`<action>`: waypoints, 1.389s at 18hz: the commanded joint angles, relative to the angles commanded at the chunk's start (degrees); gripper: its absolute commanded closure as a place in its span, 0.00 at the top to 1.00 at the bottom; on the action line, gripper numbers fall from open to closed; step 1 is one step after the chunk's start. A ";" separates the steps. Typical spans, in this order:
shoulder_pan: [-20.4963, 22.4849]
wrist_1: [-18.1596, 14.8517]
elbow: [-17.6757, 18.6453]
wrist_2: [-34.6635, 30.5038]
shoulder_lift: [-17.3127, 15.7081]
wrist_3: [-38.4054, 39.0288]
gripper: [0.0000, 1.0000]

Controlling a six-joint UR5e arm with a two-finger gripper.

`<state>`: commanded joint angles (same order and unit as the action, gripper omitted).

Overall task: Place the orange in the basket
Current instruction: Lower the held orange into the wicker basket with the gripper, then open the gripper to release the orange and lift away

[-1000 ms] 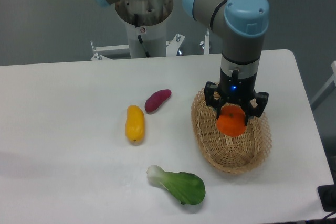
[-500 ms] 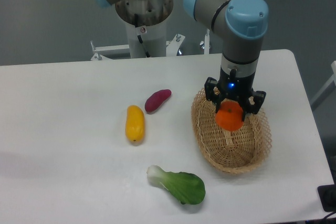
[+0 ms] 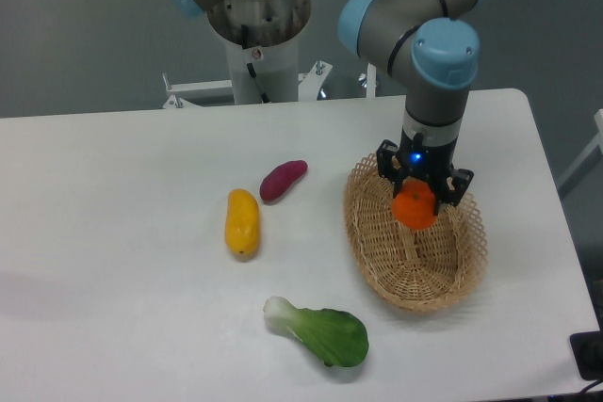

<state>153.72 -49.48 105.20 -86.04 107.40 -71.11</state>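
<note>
The black pincer is clamped on the smooth round orange over the far half of the oval woven wicker basket; whether the fruit touches the weave is hard to tell. Left on the white desk lies a glossy yellow fruit.

Robotics laboratory setting. A plain white bench stands before a bare grey floor, with the arm's cylindrical metal pedestal bolted to a bracketed base behind it. Toy-like produce, including a yellow fruit, a purple sweet potato and a leafy green, serves as test props.
</note>
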 joint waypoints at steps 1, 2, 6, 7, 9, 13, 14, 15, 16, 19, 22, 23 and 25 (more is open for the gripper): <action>-0.09 0.09 0.70 0.00 0.18 -0.09 0.64; 0.00 0.17 1.23 0.00 0.27 0.00 0.64; 0.18 0.18 1.50 -0.96 1.50 -0.09 0.64; 0.26 0.18 1.67 -1.40 1.58 0.09 0.64; 0.35 0.18 1.85 -1.58 1.85 0.09 0.64; 0.35 0.26 1.94 -1.58 2.46 0.09 0.64; 0.35 0.26 1.85 -1.58 2.64 0.09 0.64; 0.35 0.26 1.85 -1.67 2.64 0.00 0.67; 0.35 0.18 1.85 -1.58 2.64 -0.09 0.70; 0.35 0.26 1.50 -1.58 2.55 0.09 0.83; 0.35 0.18 1.06 -1.58 2.11 0.09 1.00; 0.44 0.18 0.80 -1.58 1.85 0.00 1.00; 0.35 0.09 -0.08 -1.58 1.41 0.09 1.00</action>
<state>154.07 -49.39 105.12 -87.63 108.81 -71.02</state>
